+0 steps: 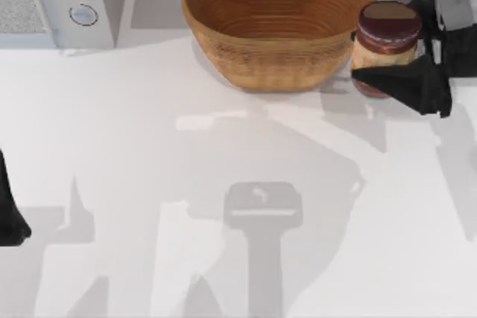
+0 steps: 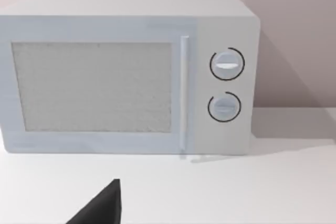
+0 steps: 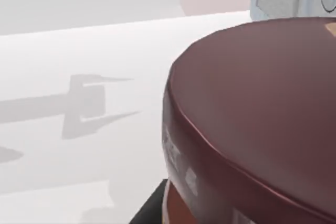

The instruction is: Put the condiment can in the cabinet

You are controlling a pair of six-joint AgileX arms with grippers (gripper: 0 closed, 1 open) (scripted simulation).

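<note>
The condiment can, a short jar with a dark brown lid and an orange label, is held up above the table's back right, by the right side of the woven bowl. My right gripper is shut on the can, with one black finger across its front and the other behind its right side. In the right wrist view the can's lid sits very close. My left gripper is parked at the table's left edge. The cabinet is partly in view behind my right gripper.
A white microwave with two round dials stands at the back left, and its shut door and handle face the left wrist camera. Bare white tabletop spreads across the middle and front.
</note>
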